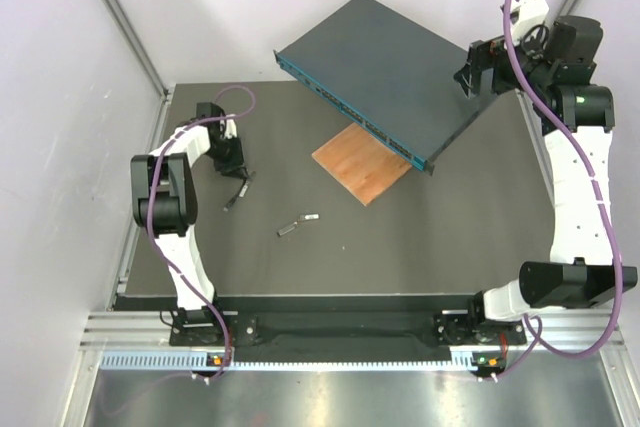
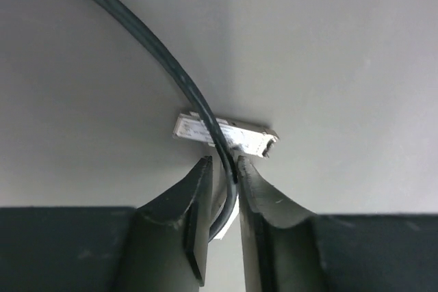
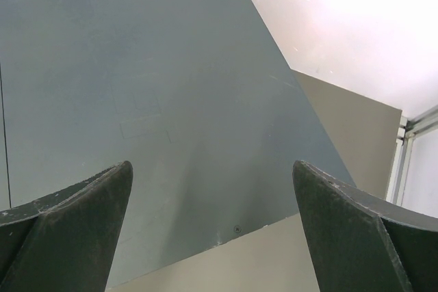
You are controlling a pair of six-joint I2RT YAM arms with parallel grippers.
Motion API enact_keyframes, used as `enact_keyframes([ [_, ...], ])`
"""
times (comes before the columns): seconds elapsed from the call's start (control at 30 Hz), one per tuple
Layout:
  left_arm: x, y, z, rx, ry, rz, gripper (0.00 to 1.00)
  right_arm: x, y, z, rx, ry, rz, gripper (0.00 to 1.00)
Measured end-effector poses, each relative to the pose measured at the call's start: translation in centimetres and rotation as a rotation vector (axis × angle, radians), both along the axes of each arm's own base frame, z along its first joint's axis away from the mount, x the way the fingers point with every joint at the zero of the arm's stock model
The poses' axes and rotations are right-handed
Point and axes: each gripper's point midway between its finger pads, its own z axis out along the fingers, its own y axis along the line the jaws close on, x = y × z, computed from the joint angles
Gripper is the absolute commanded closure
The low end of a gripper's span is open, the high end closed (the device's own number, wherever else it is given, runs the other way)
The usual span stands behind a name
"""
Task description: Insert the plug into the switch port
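At left gripper (image 2: 224,163): almost closed around cable (image 2: 171,66) by plug (image 2: 253,138), hold uncertain. At right gripper (image 3: 212,169): wide open, empty.

The dark grey table (image 1: 450,247) bore a blue-grey network switch (image 1: 390,67) set askew at its far side, teal port face (image 1: 345,107) turned near-left. A wooden board (image 1: 358,169) lay partly under that front edge. To the left lay a thin black cable (image 1: 233,197) and its pale plug (image 2: 254,139) (flat on the surface). Small grey pieces (image 1: 298,224) lay mid-table.
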Motion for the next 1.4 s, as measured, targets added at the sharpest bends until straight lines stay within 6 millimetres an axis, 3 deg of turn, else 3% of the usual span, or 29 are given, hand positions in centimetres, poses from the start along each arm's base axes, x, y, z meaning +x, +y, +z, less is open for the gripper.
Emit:
enact_keyframes([
  [0.17,0.3,0.2,-0.3,0.007,0.002,0.025,0.92,0.0,0.0,-0.1,0.001,0.001,0.000,0.00],
  [0.2,0.4,0.2,-0.3,0.008,0.002,0.030,1.00,0.1,0.0,-0.1,0.001,0.002,0.000,0.01],
  [0.37,0.4,0.0,0.2,-0.015,0.000,0.043,1.00,0.1,0.1,-0.4,0.000,0.004,0.005,0.00],
  [0.47,0.5,-0.4,2.3,-0.067,-0.037,0.045,1.00,0.0,0.4,-0.3,-0.004,0.001,0.028,0.00],
  [0.5,0.6,-0.6,3.6,-0.089,-0.061,0.043,1.00,-0.2,0.6,-0.4,-0.006,0.003,0.047,0.00],
  [0.6,0.9,-1.1,10.0,-0.168,-0.208,0.029,1.00,-0.7,1.6,-0.1,-0.007,-0.010,0.116,0.00],
  [0.7,0.3,-2.0,19.4,-0.247,-0.447,-0.020,1.00,-1.5,3.0,0.6,0.010,-0.032,0.204,0.00],
  [0.8,-1.9,-4.0,29.6,-0.330,-0.747,-0.114,1.00,-2.7,5.5,2.1,0.029,-0.095,0.311,0.00],
  [0.9,-6.3,-6.3,37.3,-0.439,-1.019,-0.206,1.00,-5.5,9.4,3.6,0.051,-0.173,0.452,0.00],
  [1.0,-10.5,-7.8,41.0,-0.547,-1.186,-0.247,1.00,-9.1,13.8,4.9,0.058,-0.257,0.612,0.02],
  [1.17,-13.8,-9.0,45.3,-0.698,-1.340,-0.305,1.00,-14.5,20.7,5.1,0.019,-0.398,0.873,0.07],
  [1.3,-15.4,-9.6,47.2,-0.779,-1.376,-0.331,1.00,-16.4,25.1,3.5,-0.011,-0.445,1.007,0.10],
  [1.4,-17.5,-10.1,48.7,-0.823,-1.407,-0.364,1.00,-16.5,28.3,2.4,-0.017,-0.478,1.067,0.17],
])
